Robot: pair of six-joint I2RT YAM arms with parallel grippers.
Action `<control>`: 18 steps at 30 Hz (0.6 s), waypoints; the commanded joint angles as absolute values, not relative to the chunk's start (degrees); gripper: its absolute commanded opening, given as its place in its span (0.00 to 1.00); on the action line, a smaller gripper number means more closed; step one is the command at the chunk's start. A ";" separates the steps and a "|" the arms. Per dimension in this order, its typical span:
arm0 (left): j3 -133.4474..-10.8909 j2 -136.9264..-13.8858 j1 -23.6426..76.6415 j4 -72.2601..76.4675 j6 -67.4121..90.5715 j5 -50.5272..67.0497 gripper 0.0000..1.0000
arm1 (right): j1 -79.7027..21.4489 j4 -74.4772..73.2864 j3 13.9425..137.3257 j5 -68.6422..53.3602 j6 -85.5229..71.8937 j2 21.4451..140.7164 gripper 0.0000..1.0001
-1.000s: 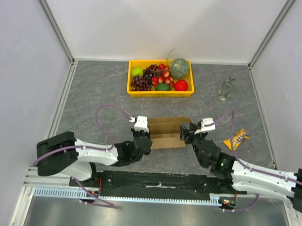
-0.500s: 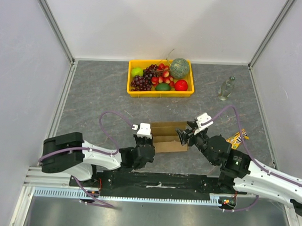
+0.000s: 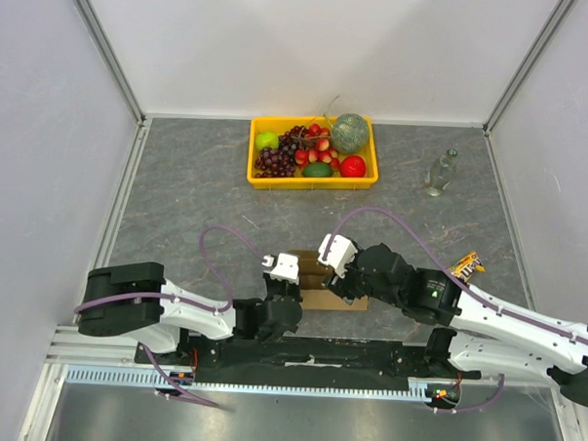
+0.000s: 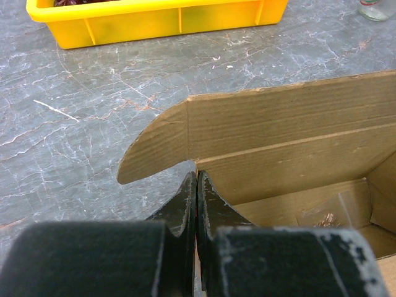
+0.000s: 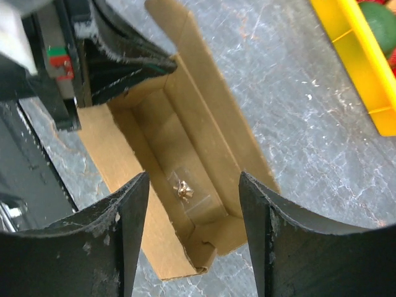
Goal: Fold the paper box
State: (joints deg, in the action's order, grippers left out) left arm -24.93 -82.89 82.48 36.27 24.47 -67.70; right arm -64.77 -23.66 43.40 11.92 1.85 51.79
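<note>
Paper box [image 3: 315, 299] mostly covered from above; tiny item [image 5: 183, 190] inside it unidentifiable.

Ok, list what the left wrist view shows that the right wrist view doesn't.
Only the left wrist view: the base of a bottle in the top corner. Only the right wrist view: the open right gripper above the box, and green fruit inside the crate. Both: the paper box, the small clear bag on its floor, the yellow crate and the shut left gripper at the box's end.
</note>
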 commanded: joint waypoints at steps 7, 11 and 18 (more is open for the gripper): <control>-22.33 -82.44 84.37 38.23 24.43 -73.12 0.02 | -65.13 -26.81 47.02 8.88 8.87 52.21 0.63; -21.89 -82.09 84.99 38.23 24.26 -73.39 0.02 | -65.13 -26.46 48.25 7.74 11.42 51.68 0.63; -21.71 -81.39 85.87 38.23 23.47 -73.48 0.02 | -65.13 -26.10 51.15 7.12 15.90 54.75 0.66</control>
